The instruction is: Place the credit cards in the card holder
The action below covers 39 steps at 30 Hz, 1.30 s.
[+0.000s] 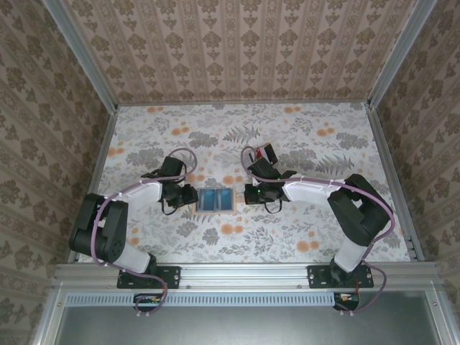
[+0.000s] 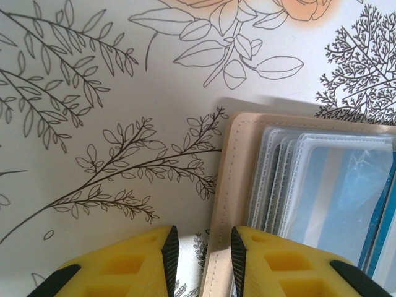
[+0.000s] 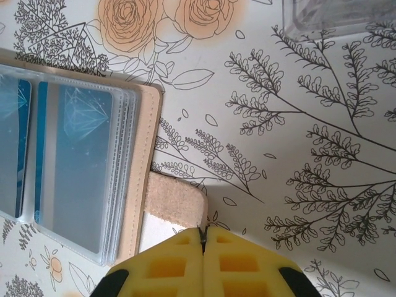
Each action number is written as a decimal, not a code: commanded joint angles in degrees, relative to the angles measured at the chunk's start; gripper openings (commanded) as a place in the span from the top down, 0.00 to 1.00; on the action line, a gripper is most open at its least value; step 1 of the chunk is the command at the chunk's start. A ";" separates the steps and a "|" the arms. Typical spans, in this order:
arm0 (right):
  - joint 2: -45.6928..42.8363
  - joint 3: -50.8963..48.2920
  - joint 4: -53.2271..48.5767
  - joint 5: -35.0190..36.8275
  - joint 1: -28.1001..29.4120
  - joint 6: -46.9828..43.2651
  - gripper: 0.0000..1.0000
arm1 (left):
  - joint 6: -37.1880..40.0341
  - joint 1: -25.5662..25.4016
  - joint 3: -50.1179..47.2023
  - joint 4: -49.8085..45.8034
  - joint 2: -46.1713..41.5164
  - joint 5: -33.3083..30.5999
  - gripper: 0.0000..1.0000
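Card holder (image 1: 215,200) lying open flat on table (image 1: 287,237), smack between the 2 grippers, clear sleeves (image 3: 80,167) showing blue. Left gripper (image 2: 204,240) fingers spread, straddling holder's edge. Right gripper (image 3: 202,231) fingers pressed together at tan tab (image 3: 173,199) corner, can't tell if pinching it. Credit cards (image 1: 264,152) near, just behind right gripper.

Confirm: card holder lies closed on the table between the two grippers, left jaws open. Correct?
One error: the card holder lies open, not closed; the top external view shows its blue inside facing up. The rest stands: it is on the table between the left gripper and the right gripper, and the left jaws are open.
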 commanded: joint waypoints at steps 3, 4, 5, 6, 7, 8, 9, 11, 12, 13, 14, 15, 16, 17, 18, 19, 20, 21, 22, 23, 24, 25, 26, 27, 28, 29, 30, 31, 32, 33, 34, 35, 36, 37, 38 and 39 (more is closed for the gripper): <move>-4.99 4.06 -3.41 -0.90 2.25 -0.16 0.98 | -0.64 -0.25 -0.96 -2.49 -1.92 -1.61 0.68; -5.53 5.13 -4.22 -0.69 2.88 -0.31 0.98 | -0.64 -0.17 -1.04 -2.39 -2.10 -1.74 0.68; -5.90 6.57 -4.86 -0.61 3.63 -0.47 0.98 | -0.73 -0.25 -1.09 -2.29 -2.39 -1.85 0.68; -6.02 8.04 -5.19 -0.78 4.44 -0.56 0.98 | -0.81 -0.22 -1.20 -2.24 -2.57 -1.86 0.68; -5.74 9.29 -5.44 -1.04 5.12 -0.56 0.98 | -0.90 -0.19 -1.14 -2.27 -2.73 -1.89 0.68; -5.13 10.81 -5.39 -1.24 5.90 -0.54 0.97 | -0.96 -0.14 -1.23 -2.19 -2.98 -1.90 0.68; -4.06 12.42 -5.39 -1.63 6.57 -0.56 0.97 | -1.14 -0.09 -1.37 -2.03 -3.37 -1.85 0.69; -1.50 15.52 -5.53 -2.59 7.73 -0.71 0.97 | -1.43 -0.03 -1.74 -1.96 -4.40 -1.96 0.69; -0.13 17.08 -5.36 -2.76 8.36 -0.68 0.97 | -1.56 0.16 -1.97 -2.00 -5.13 -1.96 0.69; 0.99 18.26 -5.21 -2.97 8.88 -0.73 0.97 | -1.64 0.47 -2.31 -2.14 -5.96 -2.06 0.69; 2.41 19.83 -5.09 -3.42 9.45 -0.58 0.97 | -1.78 0.94 -2.66 -2.36 -7.10 -2.07 0.69; 3.83 21.39 -5.11 -3.88 9.94 -0.46 0.97 | -1.83 1.71 -3.19 -2.76 -8.29 -1.90 0.69; 5.06 22.62 -5.13 -4.26 10.41 -0.30 0.96 | -1.94 2.49 -3.58 -3.16 -9.75 -1.56 0.69; 6.50 24.05 -5.02 -4.80 10.88 -0.08 0.96 | -1.98 3.75 -4.01 -3.77 -11.33 -1.17 0.69; 7.86 25.23 -4.72 -5.23 11.57 0.05 0.96 | -2.13 5.06 -4.54 -4.32 -13.09 -0.49 0.69; 9.21 26.05 -4.30 -5.74 12.09 0.34 0.96 | -2.17 6.51 -4.88 -4.98 -14.74 0.22 0.69; 10.88 27.22 -4.09 -6.69 12.61 0.70 0.95 | -2.29 8.14 -5.17 -5.80 -16.79 1.10 0.69; 12.38 28.25 -3.93 -7.71 13.10 1.05 0.95 | -2.24 9.58 -5.34 -6.53 -18.36 1.89 0.69; 13.98 29.09 -3.47 -8.54 13.63 1.44 0.95 | -2.08 11.36 -5.50 -7.34 -20.26 2.80 0.68; 15.39 29.75 -3.02 -9.04 14.23 1.85 0.94 | -1.81 13.00 -5.41 -8.41 -22.08 3.49 0.67; 16.52 30.45 -2.79 -9.60 14.67 2.22 0.94 | -1.43 14.23 -5.28 -9.31 -23.35 3.83 0.67; 17.88 31.38 -2.71 -10.32 15.07 2.61 0.94 | -0.99 15.63 -5.18 -10.16 -24.73 4.19 0.66; 18.94 32.19 -2.53 -10.82 15.40 2.84 0.93 | -0.46 16.70 -5.18 -10.76 -25.82 4.30 0.66; 19.56 32.65 -2.26 -11.12 15.73 3.15 0.93 | -0.13 17.59 -5.25 -11.16 -26.49 4.34 0.66; 20.16 33.05 -1.88 -11.27 16.09 3.46 0.92 | 0.35 18.42 -5.34 -11.46 -26.92 4.67 0.66; 20.74 33.61 -1.81 -11.73 16.33 3.65 0.89 | 0.58 19.09 -5.50 -11.58 -27.01 5.14 0.66; 21.25 34.09 -1.86 -12.13 16.41 3.78 0.84 | 0.84 19.66 -5.72 -11.47 -26.98 5.34 0.65; 21.59 34.50 -2.06 -12.49 16.50 3.67 0.81 | 0.85 20.04 -5.86 -11.22 -26.94 5.90 0.66; 21.74 34.62 -2.23 -12.52 16.58 3.61 0.79 | 0.85 20.28 -6.07 -10.95 -26.77 6.54 0.66; 21.67 34.76 -2.57 -12.54 16.59 3.44 0.76 | 0.85 20.39 -6.21 -10.68 -26.66 6.97 0.66; 21.35 34.75 -3.07 -12.40 16.52 3.16 0.72 | 0.77 20.32 -6.31 -10.39 -26.67 7.26 0.66; 20.87 34.79 -3.64 -12.17 16.50 2.84 0.69 | 0.63 20.36 -6.46 -10.07 -26.75 7.49 0.65; 20.34 34.75 -4.10 -12.01 16.50 2.49 0.68 | 0.64 20.36 -6.56 -9.79 -26.87 7.59 0.65; 19.64 34.62 -4.55 -11.92 16.37 2.22 0.67 | 0.63 20.34 -6.58 -9.59 -26.85 7.59 0.65; 18.78 34.67 -4.97 -11.88 16.20 1.92 0.66 | 0.76 20.34 -6.54 -9.48 -26.72 7.62 0.65; 17.87 34.58 -5.31 -11.70 16.07 1.59 0.65 | 0.92 20.35 -6.42 -9.44 -26.47 7.60 0.65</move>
